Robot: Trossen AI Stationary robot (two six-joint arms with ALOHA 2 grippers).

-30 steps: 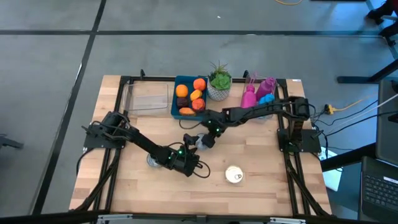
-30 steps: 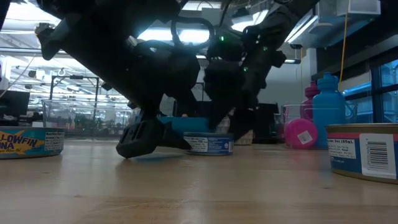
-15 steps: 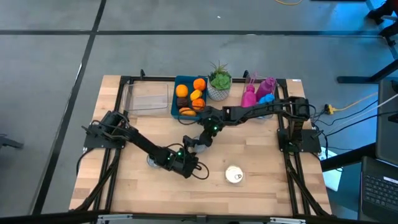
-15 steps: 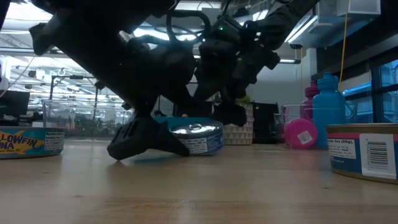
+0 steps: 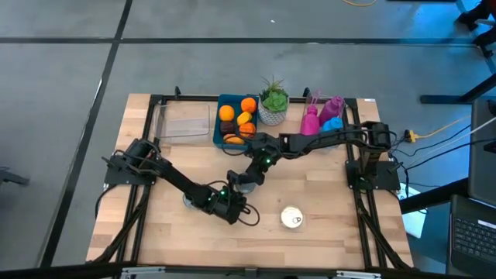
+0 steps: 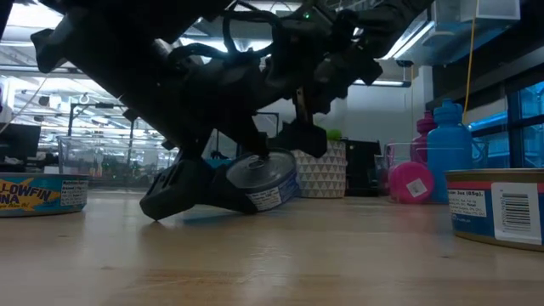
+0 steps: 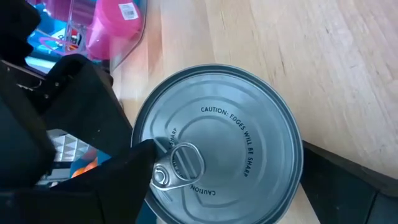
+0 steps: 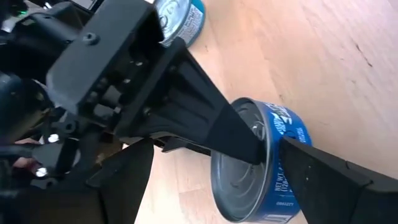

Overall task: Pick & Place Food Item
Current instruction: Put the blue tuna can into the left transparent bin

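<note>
1. The left gripper (image 5: 235,203) sits low near the middle of the pale wooden table (image 5: 325,201), its dark fingers (image 8: 239,134) clamped wide across a round blue-labelled food can with a silver pull-tab lid (image 6: 259,180).
2. That can is tilted up on its edge between the left fingers, lid facing partly sideways; in the left wrist view the lid (image 7: 217,146) fills the space just ahead of the gripper.
3. The right gripper (image 5: 246,180) hovers just beside the same can, jaws spread; one finger (image 8: 323,168) lies near the can's rim, though whether it touches is hard to tell.
4. A second tuna can (image 8: 180,18) lies on the table beyond the left gripper.
5. Behind the right gripper stand a blue tray of orange fruit (image 5: 236,120), a small potted plant (image 5: 273,101) and pink and blue bottles (image 5: 322,116).
6. A white-topped can (image 5: 291,218) rests well apart from both grippers.
</note>
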